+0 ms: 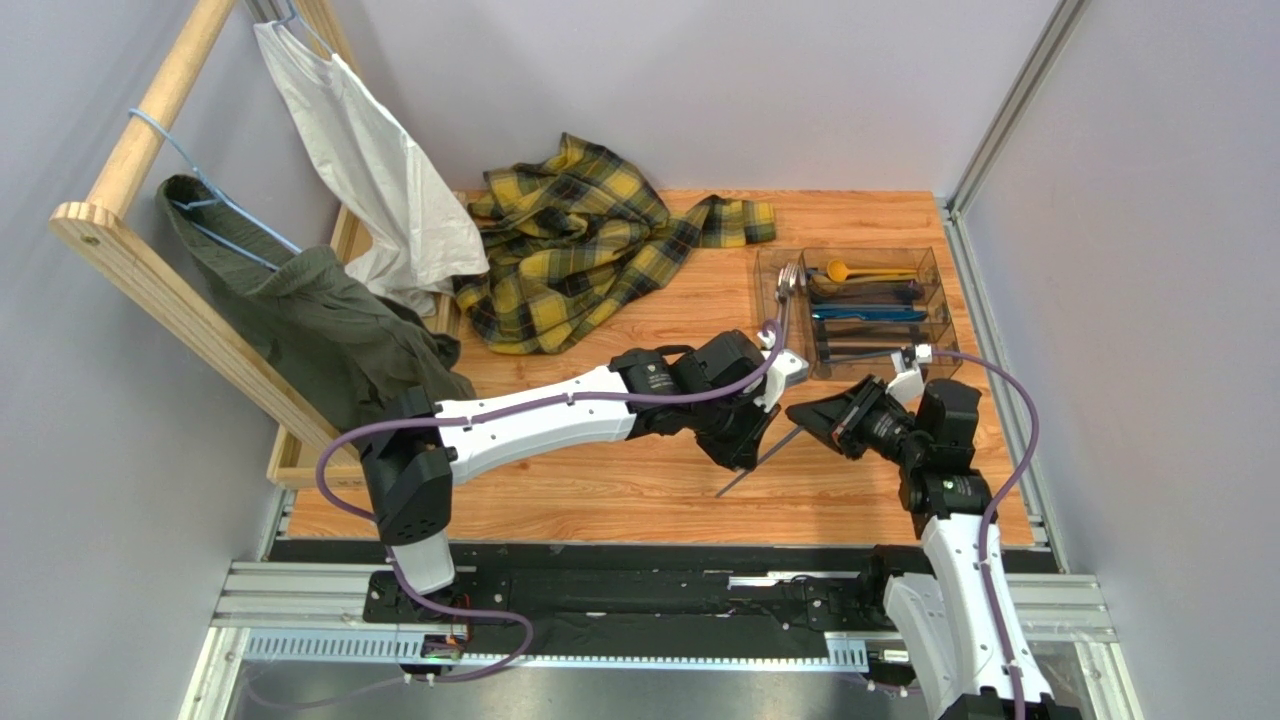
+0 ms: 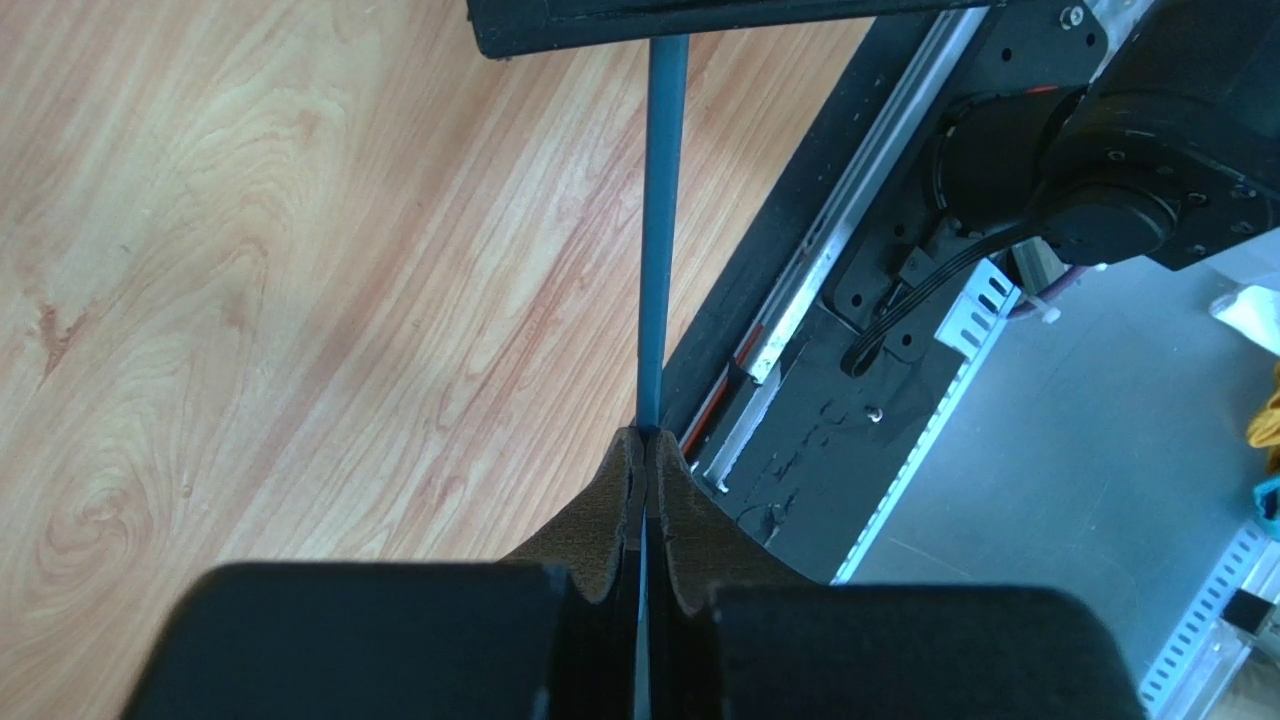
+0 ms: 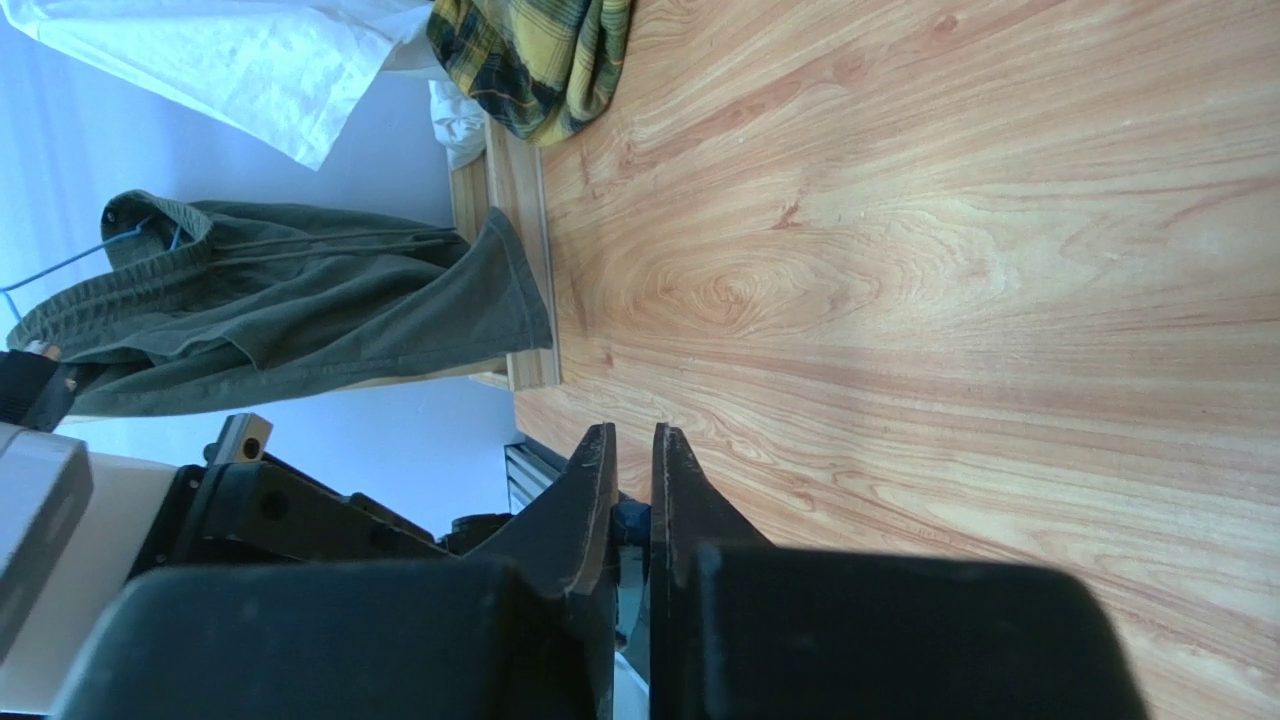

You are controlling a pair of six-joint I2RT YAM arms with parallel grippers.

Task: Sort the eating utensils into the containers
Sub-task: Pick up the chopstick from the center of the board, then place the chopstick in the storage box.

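Jaws pinch stick [image 2: 658, 225], left gripper [image 2: 646, 438] facing right gripper [image 3: 633, 438].

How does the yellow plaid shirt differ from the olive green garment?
The plaid shirt lies crumpled on the table; the green garment hangs on a hanger from the wooden rack. The plaid shirt is yellow-and-dark checked; the green garment is plain olive. Both are cloth.

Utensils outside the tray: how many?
1: the dark stick held by the left claw and right claw, above the table. More may hide under the arms.
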